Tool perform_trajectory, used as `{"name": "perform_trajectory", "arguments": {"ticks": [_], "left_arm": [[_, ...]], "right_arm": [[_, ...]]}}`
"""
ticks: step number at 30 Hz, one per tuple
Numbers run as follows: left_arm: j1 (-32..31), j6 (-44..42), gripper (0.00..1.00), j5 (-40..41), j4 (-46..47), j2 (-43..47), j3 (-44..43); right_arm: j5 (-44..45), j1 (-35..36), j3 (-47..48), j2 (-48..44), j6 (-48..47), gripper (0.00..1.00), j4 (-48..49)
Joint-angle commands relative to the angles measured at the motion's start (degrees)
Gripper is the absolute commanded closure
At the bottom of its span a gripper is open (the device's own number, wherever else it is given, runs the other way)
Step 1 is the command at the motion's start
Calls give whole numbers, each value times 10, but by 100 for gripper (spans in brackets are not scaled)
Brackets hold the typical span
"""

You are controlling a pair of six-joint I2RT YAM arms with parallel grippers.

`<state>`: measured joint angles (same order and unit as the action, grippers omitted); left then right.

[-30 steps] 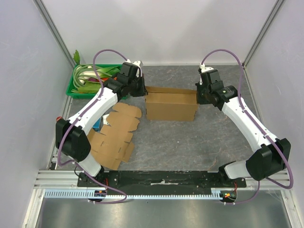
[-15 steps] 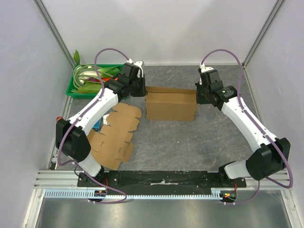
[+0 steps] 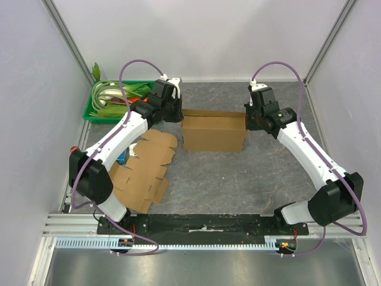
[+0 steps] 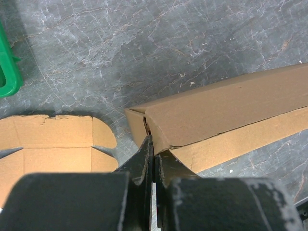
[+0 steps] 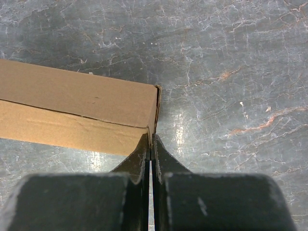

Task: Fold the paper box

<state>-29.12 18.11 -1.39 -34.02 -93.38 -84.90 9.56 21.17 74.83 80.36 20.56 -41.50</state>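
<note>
- The box [image 3: 214, 134] sits mid-counter [image 3: 238, 179], long side toward the arms, one arm at each end.
- Left fingers [image 4: 153, 144] are pressed tight together, their tips right at the box's left end by the tucked flap. I can't tell if any card is nipped between them.
- Right fingers [image 5: 150, 139] are closed just as tight, their tips against the right end corner.
- To do this well, push in from both ends evenly. If one side leads, the box will probably skid or twist on the smooth stone.
- Keep the tips at the top of the end walls so the top seam doesn't pop open.
- Compared with a second ago, almost nothing differs: the box holds its spot, and both arms have only crept a touch further in.
- The flat cardboard sheets [image 3: 146, 170] and green tray [image 3: 98, 113] lie untouched on the left.
</note>
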Motion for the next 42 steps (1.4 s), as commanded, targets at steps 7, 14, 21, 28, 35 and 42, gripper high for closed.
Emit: {"name": "perform_trajectory", "arguments": {"ticks": [7, 14, 21, 28, 35, 42], "left_arm": [[-3, 92, 98, 32, -40, 8, 59], [-6, 129, 98, 75, 77, 71, 181], [-9, 93, 98, 94, 142, 88, 235], [-9, 83, 98, 89, 134, 67, 225], [-9, 75, 98, 92, 127, 59, 217], [-12, 69, 98, 89, 123, 58, 214]], "right_arm": [[12, 12, -17, 4, 17, 100, -8], [36, 37, -117, -65, 31, 100, 103], [49, 35, -158, -101, 18, 88, 141], [-3, 19, -86, -85, -11, 69, 80], [-59, -3, -21, -68, -42, 57, 63], [-65, -19, 25, -19, -70, 56, 78]]}}
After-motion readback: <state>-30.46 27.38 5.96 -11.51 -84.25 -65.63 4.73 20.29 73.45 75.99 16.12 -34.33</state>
